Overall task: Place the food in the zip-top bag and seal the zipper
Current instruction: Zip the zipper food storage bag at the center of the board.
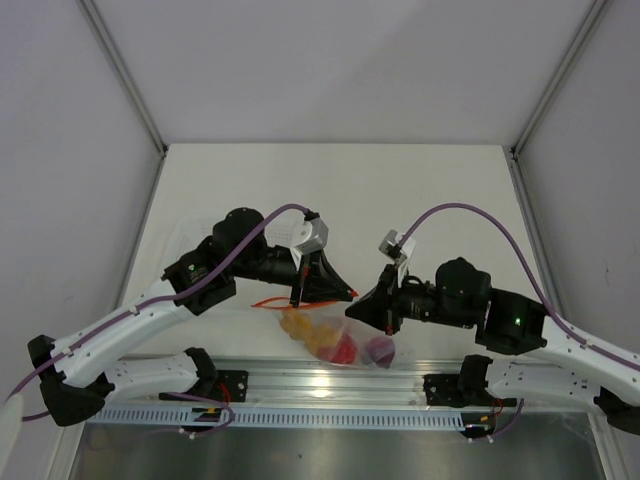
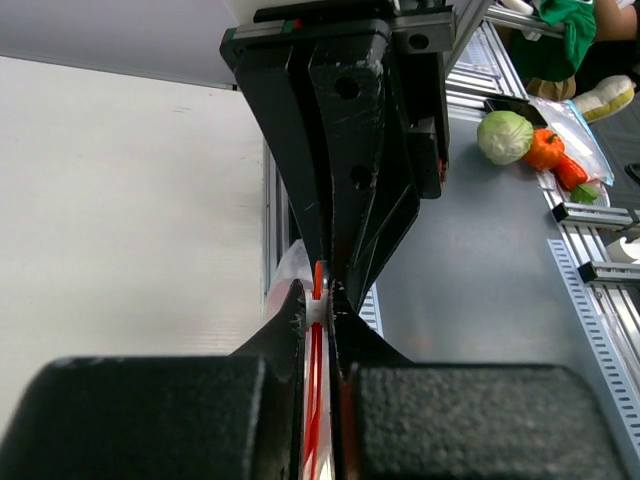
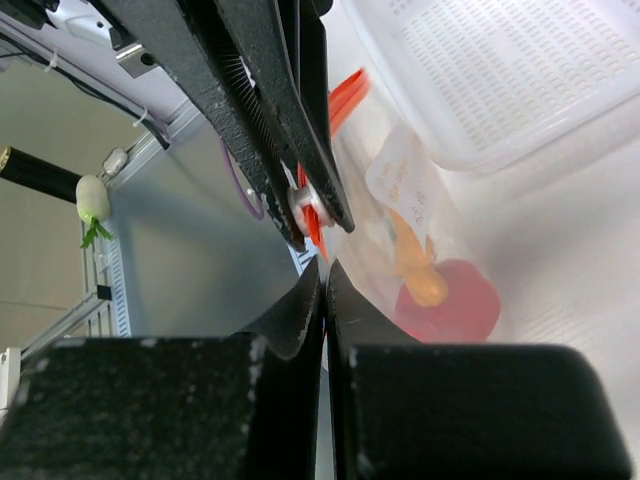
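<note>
Black padded fingers of left gripper (image 2: 320,300) fill the bottom of left wrist view, pressed together on the thin red-orange zipper strip (image 2: 315,400), which runs up the seam between them toward 12 o'clock. Right gripper (image 2: 328,272) faces it from 12 o'clock, tips nearly touching the left tips, jaws closed with the strip running in between them. Right wrist view: right gripper (image 3: 323,275) closed, only a hairline seam showing, left gripper's fingers coming in from 11 o'clock just beside its tips. Top view: left gripper (image 1: 350,296) and right gripper (image 1: 350,310) meet tip to tip near table centre, toward 6 o'clock. Clear floppy plastic zip-top bag (image 1: 345,328) hangs or lies below them at 6 o'clock, by the near edge of the white table (image 1: 330,190); loose end of zipper strip (image 1: 268,301) trails to 9 o'clock. All food is inside the bag: lumpy orange-yellow toy piece (image 1: 300,327) at 9 o'clock side, glossy red pepper-like piece (image 1: 343,350) in the middle, round purple piece (image 1: 380,350) at 3 o'clock side. Red piece (image 3: 462,300) and orange-yellow piece (image 3: 422,275) show through the plastic in right wrist view. Rigid clear tray with dotted base (image 3: 520,70) sits at 1 o'clock there, beside the bag.
</note>
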`<state>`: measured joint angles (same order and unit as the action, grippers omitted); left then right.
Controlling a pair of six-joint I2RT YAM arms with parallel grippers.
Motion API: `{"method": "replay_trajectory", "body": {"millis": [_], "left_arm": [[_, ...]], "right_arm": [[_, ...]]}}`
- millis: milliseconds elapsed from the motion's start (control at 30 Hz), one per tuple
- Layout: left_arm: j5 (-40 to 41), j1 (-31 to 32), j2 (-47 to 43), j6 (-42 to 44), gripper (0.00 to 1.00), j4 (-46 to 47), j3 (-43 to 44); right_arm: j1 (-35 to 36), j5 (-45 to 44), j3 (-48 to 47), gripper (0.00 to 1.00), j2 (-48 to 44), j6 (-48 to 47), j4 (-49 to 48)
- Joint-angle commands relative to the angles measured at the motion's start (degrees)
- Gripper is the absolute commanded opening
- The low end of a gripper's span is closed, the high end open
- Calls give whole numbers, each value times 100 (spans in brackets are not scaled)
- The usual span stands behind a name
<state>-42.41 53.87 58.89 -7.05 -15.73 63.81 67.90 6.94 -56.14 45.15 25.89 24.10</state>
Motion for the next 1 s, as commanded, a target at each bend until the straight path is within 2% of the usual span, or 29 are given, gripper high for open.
{"method": "replay_trajectory", "body": {"millis": [0,333,667,733,767,967], "left_arm": [[-39,19,17,160,1,-62,-53],[-135,10,-45,257,1,-185,-141],[-162,10,-45,-112,1,114,79],[-232,10,17,-200,0,78,184],[-258,10,43,-218,1,61,245],[-434,10,0,-279,1,96,220]], "right_arm": [[74,-447,-310,0,-269,-22,-222],[83,-1036,-248,0,-779,4,-292],[74,-343,-310,0,-270,56,-19],[74,-194,-336,6,-191,13,-2],[74,-176,-397,17,-95,4,33],[66,79,-477,43,152,-137,-2]]}}
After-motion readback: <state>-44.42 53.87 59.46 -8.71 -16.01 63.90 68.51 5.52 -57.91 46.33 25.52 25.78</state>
